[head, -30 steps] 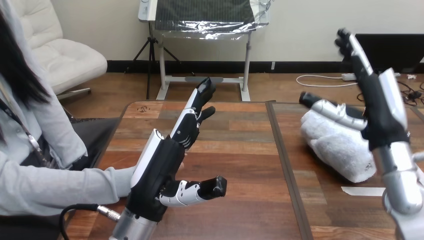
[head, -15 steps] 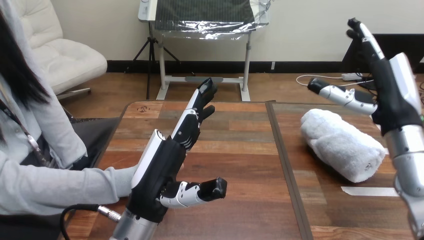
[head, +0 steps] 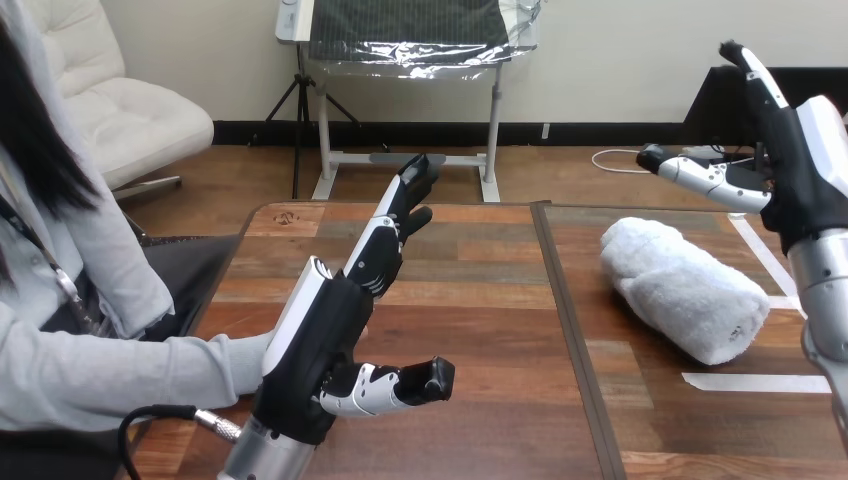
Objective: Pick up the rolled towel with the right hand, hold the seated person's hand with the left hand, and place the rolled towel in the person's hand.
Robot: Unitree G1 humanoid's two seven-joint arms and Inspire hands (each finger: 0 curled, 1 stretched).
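The rolled white towel (head: 685,290) lies on the right part of the wooden table (head: 480,290), one end facing me. My right hand (head: 795,170) hangs open above and to the right of the towel, fingers pointing up, thumb stretched left, apart from the towel. At the table's left my left hand (head: 320,340) stands on edge with straight fingers pointing away and the thumb out to the right. The person's grey sleeve (head: 130,375) reaches in from the left and ends right behind that hand. The person's hand is hidden by it, so I cannot tell whether they touch.
A dark seam (head: 565,300) runs front to back between the two table halves. White tape strips (head: 745,382) lie on the right half near the towel. The person sits close along the table's left edge.
My right hand has drawn back to the right, off the towel, which now lies uncovered. The left hand and the person's arm have not moved.
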